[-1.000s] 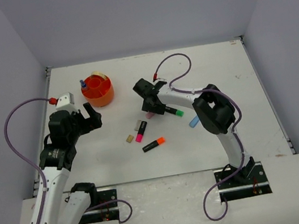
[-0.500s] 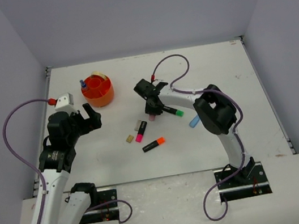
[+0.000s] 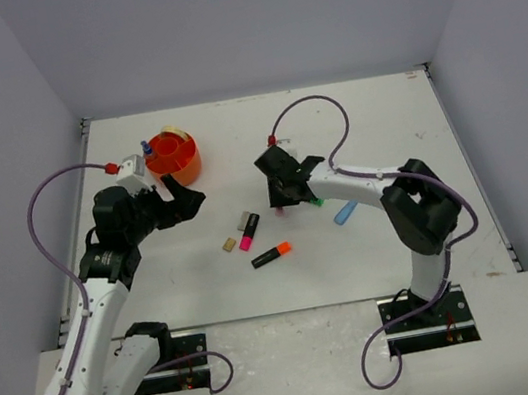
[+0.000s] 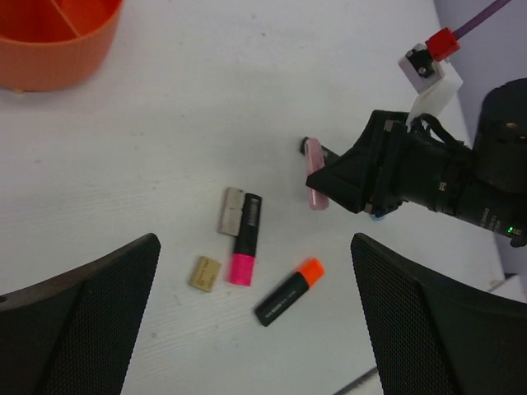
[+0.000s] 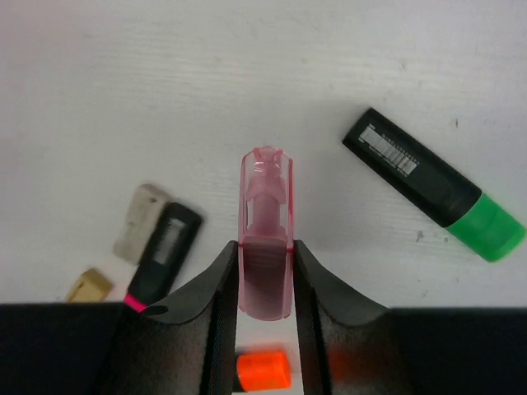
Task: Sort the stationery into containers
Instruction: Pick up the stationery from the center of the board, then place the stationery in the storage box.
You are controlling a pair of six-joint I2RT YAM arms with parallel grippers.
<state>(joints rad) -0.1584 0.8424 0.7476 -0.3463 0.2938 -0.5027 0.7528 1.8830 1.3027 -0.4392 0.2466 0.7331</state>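
the right gripper (image 5: pixel 265 262) was closed narrowly on a translucent pink piece (image 5: pixel 265 191), its two fingers (image 5: pixel 221 284) pressing the piece on both sides, about the middle of the white table (image 3: pixel 382 117). whether the piece touched the table could not be told. just beside it, toward the right edge, lay a black highlighter with a green end (image 5: pixel 432 185). toward the near edge lay a black highlighter with a pink end (image 4: pixel 244 251), and a grey block (image 4: pixel 231 211) was touching its side. a small tan block (image 4: pixel 204 273) lay near them, and a black highlighter with an orange end (image 4: pixel 288 292) lay closer to the near edge. a light blue piece (image 3: pixel 346 213) lay apart, more to the right.

the left gripper (image 3: pixel 175 197) was wide open and held nothing, above the table near the round orange tub (image 3: pixel 185 170). the tub stood toward the far left corner. a blue-capped tube (image 3: pixel 146 148) stood upright in it.
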